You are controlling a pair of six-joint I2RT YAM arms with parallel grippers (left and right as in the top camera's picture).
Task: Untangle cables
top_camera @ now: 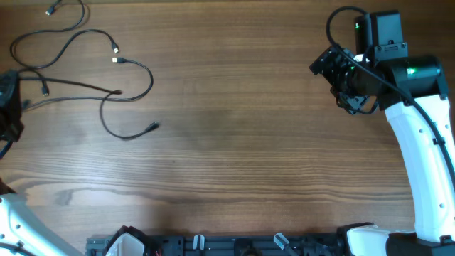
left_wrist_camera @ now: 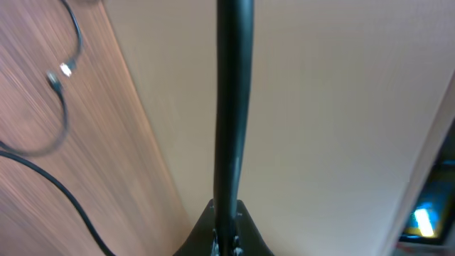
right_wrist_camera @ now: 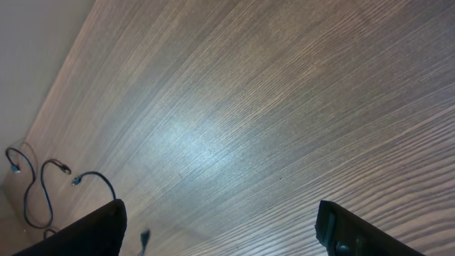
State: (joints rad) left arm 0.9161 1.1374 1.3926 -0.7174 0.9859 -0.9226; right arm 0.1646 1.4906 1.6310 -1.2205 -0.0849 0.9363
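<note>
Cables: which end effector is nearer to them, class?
Left. The left end effector sits at the table's left edge beside the cables; the right end effector is far across, on the right side.

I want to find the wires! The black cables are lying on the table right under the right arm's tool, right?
Not quite. The cables are lying on the table, but at its far left side, well away from the right tool, not under it. The overhead view shows this.
</note>
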